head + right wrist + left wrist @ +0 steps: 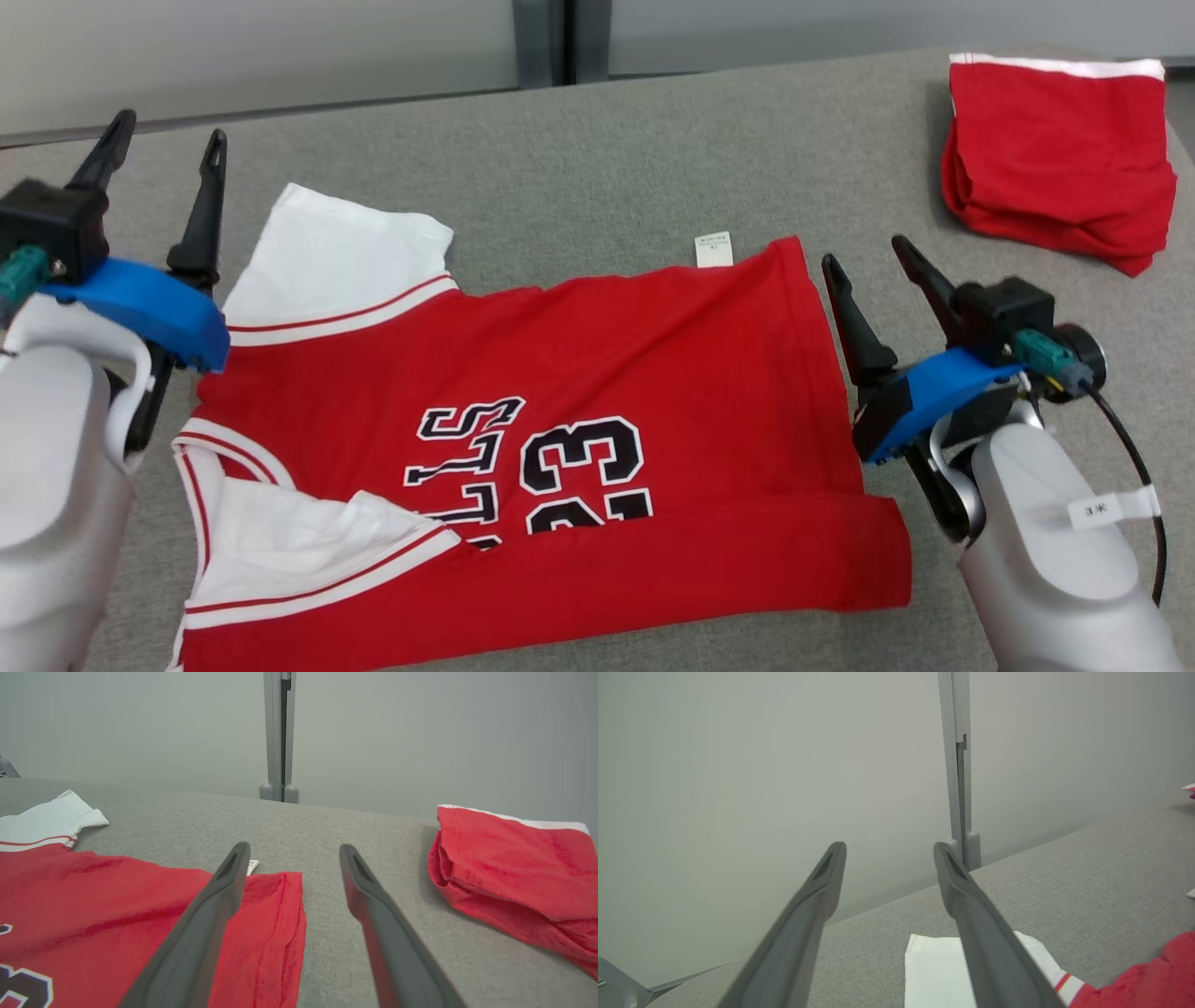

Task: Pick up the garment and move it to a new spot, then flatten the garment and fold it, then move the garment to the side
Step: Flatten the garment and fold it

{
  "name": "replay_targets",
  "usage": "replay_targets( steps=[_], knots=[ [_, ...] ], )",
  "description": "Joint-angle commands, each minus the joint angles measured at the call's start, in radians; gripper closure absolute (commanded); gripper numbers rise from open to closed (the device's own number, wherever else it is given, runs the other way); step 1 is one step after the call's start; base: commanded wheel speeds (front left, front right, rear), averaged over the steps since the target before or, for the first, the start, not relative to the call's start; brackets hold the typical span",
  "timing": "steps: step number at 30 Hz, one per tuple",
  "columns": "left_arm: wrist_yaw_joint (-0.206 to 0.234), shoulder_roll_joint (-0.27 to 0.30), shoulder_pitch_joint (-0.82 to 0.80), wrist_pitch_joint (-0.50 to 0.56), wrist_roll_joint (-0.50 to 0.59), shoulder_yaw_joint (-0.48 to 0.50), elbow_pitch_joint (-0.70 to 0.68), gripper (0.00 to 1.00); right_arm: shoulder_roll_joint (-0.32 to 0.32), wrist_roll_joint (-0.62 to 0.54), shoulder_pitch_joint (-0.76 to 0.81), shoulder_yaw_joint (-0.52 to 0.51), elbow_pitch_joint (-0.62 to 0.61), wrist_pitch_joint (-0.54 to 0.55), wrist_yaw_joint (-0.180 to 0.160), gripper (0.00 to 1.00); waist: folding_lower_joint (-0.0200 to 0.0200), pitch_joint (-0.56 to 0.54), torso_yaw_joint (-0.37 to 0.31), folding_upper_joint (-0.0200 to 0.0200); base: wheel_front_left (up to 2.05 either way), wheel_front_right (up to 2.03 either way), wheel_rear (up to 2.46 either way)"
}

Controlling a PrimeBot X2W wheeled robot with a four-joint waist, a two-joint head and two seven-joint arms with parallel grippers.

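Note:
A red jersey (579, 373) with white sleeves and black number 23 lies spread on the grey table (597, 159), its near long edge folded over. Its white sleeve (934, 970) and red body (93, 896) also show from the wrists. My left gripper (168, 140) hovers open at the garment's left end, above the far white sleeve, with nothing between its fingers (817, 905). My right gripper (868, 257) stands open just past the garment's right hem, fingers (373, 905) empty above the bare cloth of the table.
A folded red garment (1060, 159) with a white edge rests at the table's far right corner, also seen as a red pile (514, 868). A small white label (713, 249) sticks out at the jersey's far edge. A pale wall with a grey post (279, 732) rises behind.

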Motion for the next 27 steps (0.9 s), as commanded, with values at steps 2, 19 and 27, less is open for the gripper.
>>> replay_targets(
  steps=[2,19,27],
  knots=[
    [-0.001,0.043,-0.092,0.048,-0.056,-0.089,0.037,0.00,-0.011,0.013,-0.074,0.023,0.026,0.014,0.001,0.00,-0.0003,0.047,-0.012,-0.0003,0.00,0.00,0.00],
    [-0.001,0.208,-0.404,0.284,-0.401,-0.508,0.226,0.00,0.016,0.043,-0.261,0.127,0.085,-0.031,0.000,0.00,-0.0003,0.246,-0.111,-0.0003,0.00,0.00,0.00],
    [-0.001,0.216,-0.434,0.329,-0.488,-0.601,0.314,0.00,0.021,0.058,-0.290,0.175,0.078,-0.019,0.000,0.00,-0.0003,0.270,-0.134,-0.0003,0.00,0.00,0.00]
  ],
)
